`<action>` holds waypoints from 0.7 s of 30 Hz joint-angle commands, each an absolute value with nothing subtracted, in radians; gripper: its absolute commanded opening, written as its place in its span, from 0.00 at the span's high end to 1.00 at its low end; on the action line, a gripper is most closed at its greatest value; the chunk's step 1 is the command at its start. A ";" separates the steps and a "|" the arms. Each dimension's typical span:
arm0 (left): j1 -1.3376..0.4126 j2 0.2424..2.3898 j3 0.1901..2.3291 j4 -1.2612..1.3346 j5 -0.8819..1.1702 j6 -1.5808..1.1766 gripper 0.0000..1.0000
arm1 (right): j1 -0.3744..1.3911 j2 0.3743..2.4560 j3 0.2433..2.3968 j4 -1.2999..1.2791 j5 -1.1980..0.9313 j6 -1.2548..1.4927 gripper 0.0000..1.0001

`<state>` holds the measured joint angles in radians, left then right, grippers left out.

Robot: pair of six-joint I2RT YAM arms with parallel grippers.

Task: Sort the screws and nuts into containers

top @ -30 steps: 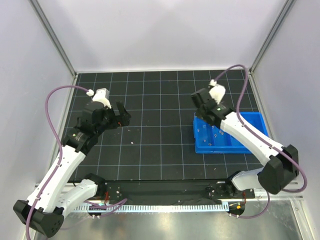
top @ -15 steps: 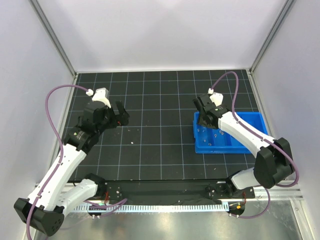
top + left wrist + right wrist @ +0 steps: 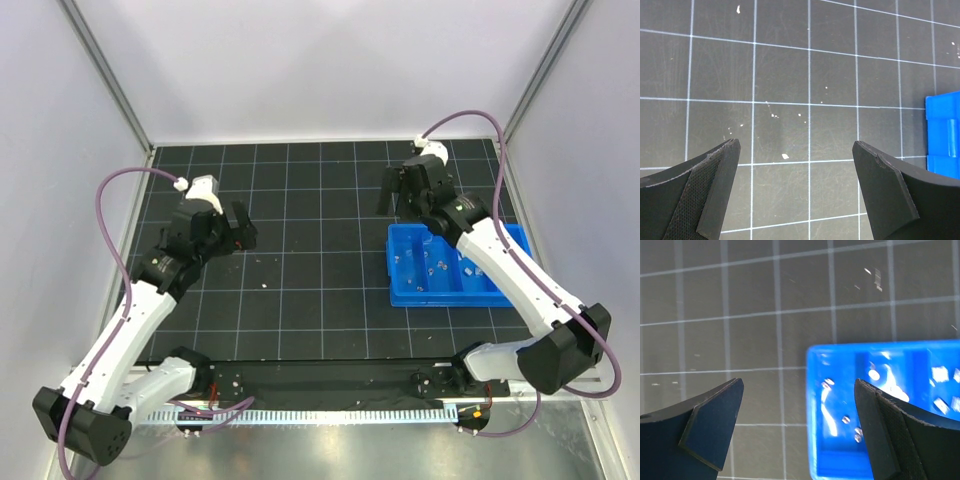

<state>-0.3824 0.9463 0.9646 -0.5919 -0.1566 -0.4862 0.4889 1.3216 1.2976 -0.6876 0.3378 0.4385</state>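
no readable text, labels or numbers

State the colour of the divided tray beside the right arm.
The tray is bright blue, seen most completely in the top external view.

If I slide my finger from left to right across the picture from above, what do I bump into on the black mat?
left end effector → blue tray with metal bits inside. The right end effector sits over the tray's left edge, so it has no clear place in the order.
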 commanded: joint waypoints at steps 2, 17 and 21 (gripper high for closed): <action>-0.342 0.946 0.996 -0.569 -0.167 -0.488 0.00 | 0.491 1.321 1.341 -0.525 0.216 0.388 0.00; -0.319 0.701 1.006 -0.690 -0.271 -0.535 0.00 | 0.489 1.100 1.191 -0.390 0.227 0.245 0.01; -0.319 0.611 0.922 -0.680 -0.276 -0.545 0.00 | 0.488 0.961 1.010 -0.295 0.176 0.250 0.00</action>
